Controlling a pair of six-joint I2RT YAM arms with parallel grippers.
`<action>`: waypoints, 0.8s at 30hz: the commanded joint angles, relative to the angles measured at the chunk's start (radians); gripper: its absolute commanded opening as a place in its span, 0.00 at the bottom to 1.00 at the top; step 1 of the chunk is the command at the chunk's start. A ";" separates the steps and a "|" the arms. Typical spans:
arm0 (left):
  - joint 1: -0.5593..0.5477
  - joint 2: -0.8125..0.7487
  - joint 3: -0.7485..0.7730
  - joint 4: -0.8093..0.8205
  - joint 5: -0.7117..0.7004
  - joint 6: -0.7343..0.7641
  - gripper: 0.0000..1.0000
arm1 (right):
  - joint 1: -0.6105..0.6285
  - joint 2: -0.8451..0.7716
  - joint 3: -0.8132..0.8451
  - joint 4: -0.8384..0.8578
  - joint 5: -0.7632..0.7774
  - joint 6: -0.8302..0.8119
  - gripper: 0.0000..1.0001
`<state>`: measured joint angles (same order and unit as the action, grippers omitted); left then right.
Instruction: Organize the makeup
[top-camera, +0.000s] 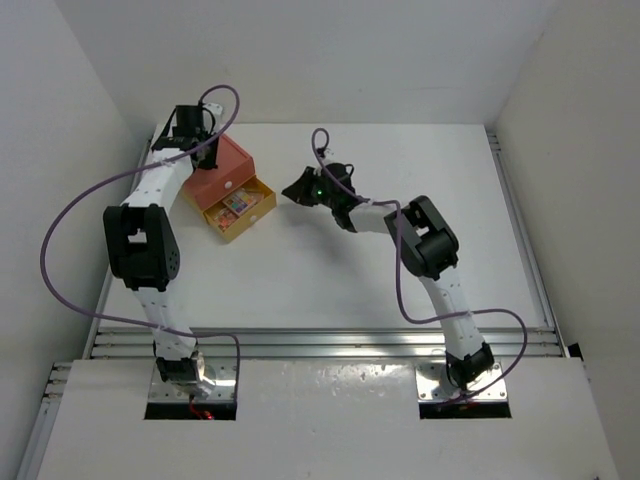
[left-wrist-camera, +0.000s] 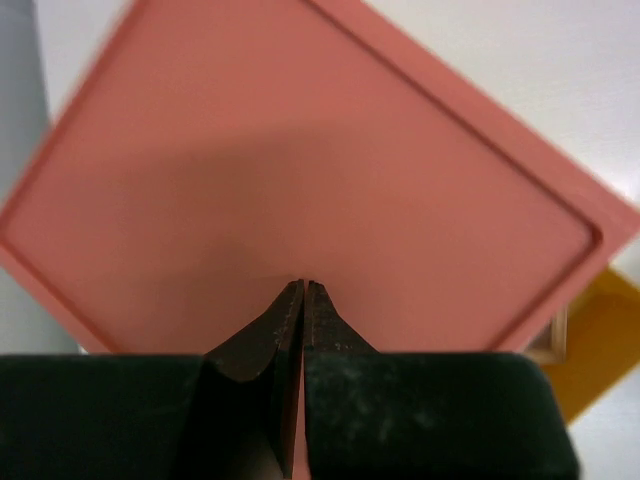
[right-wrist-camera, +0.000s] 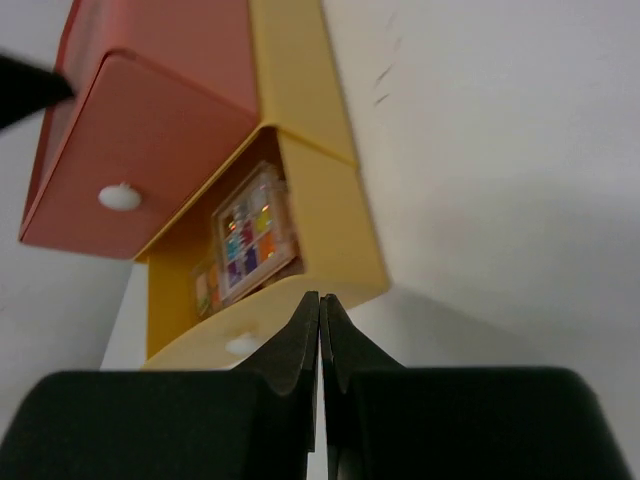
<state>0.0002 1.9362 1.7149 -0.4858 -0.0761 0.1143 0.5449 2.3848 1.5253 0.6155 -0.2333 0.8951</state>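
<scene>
The two arms are bolted at the near edge of the desk (top-camera: 400, 270). The right arm reaches left across the middle of the desk. The right gripper (right-wrist-camera: 320, 300) has its fingers pressed together with nothing between them. Its tips are in the air just right of the drawer's right corner, away from that drawer's white knob (right-wrist-camera: 243, 343).

The drawer is yellow and stands pulled out from the bottom of the box (top-camera: 235, 165), angled toward the near right. The palettes (right-wrist-camera: 250, 232) lie inside it. One has multicoloured squares and leans against the drawer's side wall. A second, partly hidden, sits beside it closer to the front. From above, both show as small coloured patches on the drawer floor.

The box is orange and sits by the far left corner of the desk. Its upper drawer is pushed in and carries a white knob of its own.

Farthest back, the left arm bends up along the left edge, with its wrist over the box. The left gripper (left-wrist-camera: 303, 287) hangs above the flat, rimmed orange top. Its fingers are drawn almost together, with only a hairline slit between them, and they grip nothing.
</scene>
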 joint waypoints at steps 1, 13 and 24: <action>0.015 0.015 0.028 0.056 -0.005 -0.051 0.10 | 0.064 -0.012 0.041 0.056 0.014 0.002 0.00; 0.015 0.044 -0.129 0.147 0.030 -0.123 0.06 | 0.151 0.077 0.102 0.035 0.064 0.044 0.00; 0.034 0.035 -0.199 0.165 0.127 -0.169 0.04 | 0.156 0.227 0.329 0.021 0.106 0.042 0.00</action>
<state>0.0280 1.9324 1.5726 -0.1833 -0.0132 -0.0204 0.6968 2.5973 1.7847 0.5983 -0.1787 0.9405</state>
